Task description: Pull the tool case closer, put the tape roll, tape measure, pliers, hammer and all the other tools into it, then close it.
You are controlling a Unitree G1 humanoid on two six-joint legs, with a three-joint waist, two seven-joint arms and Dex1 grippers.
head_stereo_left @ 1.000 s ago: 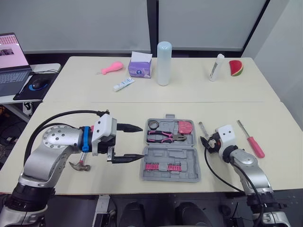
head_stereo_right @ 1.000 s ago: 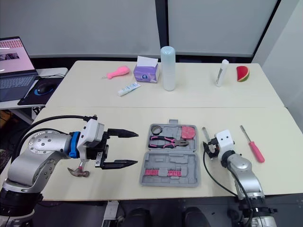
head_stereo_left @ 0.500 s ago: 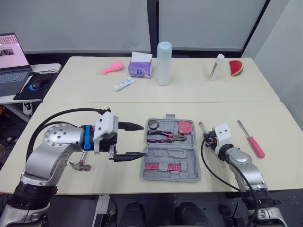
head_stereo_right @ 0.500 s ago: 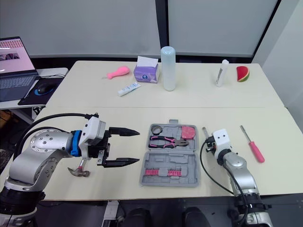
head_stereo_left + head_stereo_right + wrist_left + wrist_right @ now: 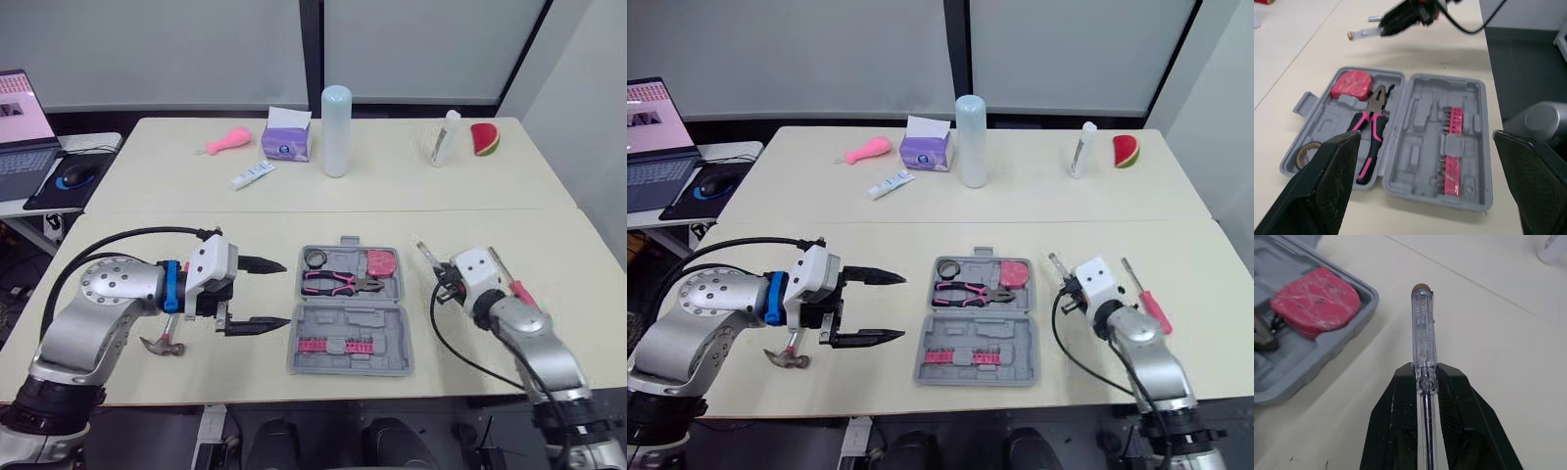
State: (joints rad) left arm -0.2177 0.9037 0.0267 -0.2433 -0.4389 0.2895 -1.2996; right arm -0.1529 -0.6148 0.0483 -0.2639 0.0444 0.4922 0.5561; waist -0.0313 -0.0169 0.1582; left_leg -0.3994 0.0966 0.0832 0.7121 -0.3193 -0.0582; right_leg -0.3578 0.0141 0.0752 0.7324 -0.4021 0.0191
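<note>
The right gripper (image 5: 1425, 378) is pinched tight on the clear screwdriver (image 5: 1422, 333), its long handle pointing forward, with the open tool case (image 5: 377, 328) just to its left, while the left gripper (image 5: 287, 292) hangs wide open.

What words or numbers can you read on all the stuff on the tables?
Nothing here can be read as words or numbers.
Label on the purple tissue box: too small to read.
Print on the white tube: too blurred to read.
Marks on the white bottle: too small to read.
Pink page on the laptop screen: too blurred to read.
The clear screwdriver in the right gripper: no readable marks.
</note>
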